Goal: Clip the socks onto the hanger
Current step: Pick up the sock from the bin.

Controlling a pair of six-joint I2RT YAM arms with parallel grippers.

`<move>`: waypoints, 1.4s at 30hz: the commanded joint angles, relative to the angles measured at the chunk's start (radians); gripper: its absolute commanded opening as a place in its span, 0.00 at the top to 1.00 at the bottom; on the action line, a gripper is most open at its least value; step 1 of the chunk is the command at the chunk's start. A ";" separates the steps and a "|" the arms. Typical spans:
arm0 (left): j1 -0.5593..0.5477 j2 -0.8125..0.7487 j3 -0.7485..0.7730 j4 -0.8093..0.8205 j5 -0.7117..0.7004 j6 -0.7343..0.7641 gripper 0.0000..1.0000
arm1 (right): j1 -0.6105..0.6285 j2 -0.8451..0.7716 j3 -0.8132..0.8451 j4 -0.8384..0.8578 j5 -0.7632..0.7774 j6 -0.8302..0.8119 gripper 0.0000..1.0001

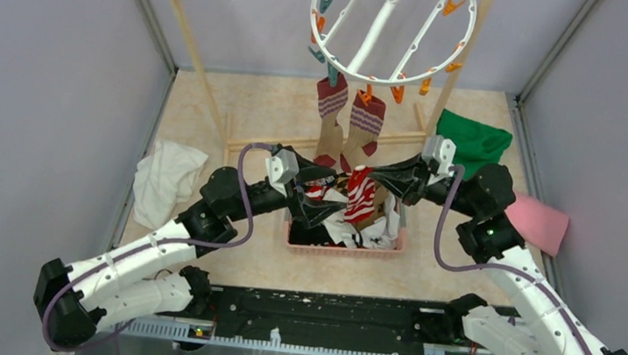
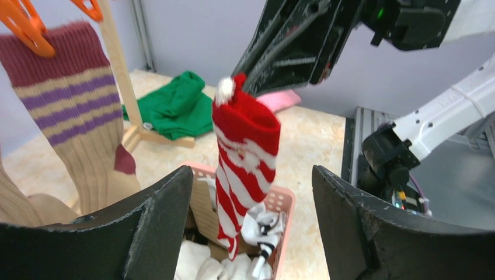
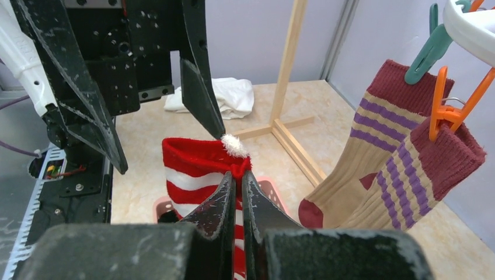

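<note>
Striped sock (image 3: 192, 175) held above the basket (image 1: 342, 251) by the right hand (image 3: 238, 175)
Its fingers pinch the cuff tight; the left hand (image 2: 251, 172), at the sock's 9 o'clock, gapes wide, empty; hanger (image 1: 390, 9) at 12 o'clock.

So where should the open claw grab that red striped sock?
Probably the free edge of the red cuff, opposite the pom-pom corner the right gripper pinches. The sock hangs straight down, so the left gripper can come in level.
</note>
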 commanded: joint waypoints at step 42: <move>-0.089 0.133 0.044 0.195 -0.214 0.039 1.00 | -0.068 -0.007 -0.020 0.078 -0.020 0.090 0.76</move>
